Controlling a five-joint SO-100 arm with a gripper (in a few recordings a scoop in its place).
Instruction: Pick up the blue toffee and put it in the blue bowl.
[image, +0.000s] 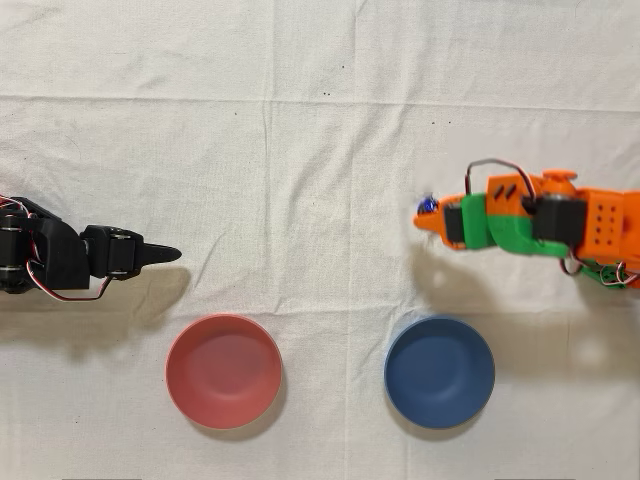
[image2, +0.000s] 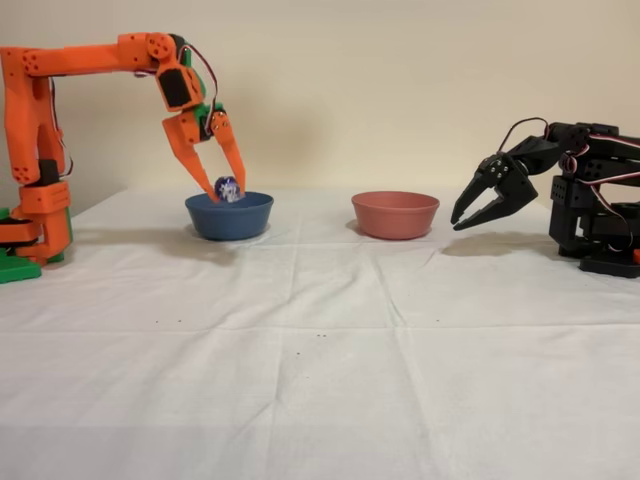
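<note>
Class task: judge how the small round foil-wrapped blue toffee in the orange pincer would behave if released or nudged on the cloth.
The small round foil-wrapped blue toffee is ball-shaped, so it would probably roll. Its shiny foil looks slippery, and the orange pincer pinches it only at the fingertips. Being tiny, it is likely light.

White tablecloth (image2: 330, 380) — beige wall (image2: 400, 90) bkgd.

No text, label, brand, number or sign can be read anywhere.

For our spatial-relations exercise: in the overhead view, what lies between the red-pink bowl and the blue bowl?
Only bare white cloth separates the red-pink bowl from the blue bowl in the overhead view.
</note>
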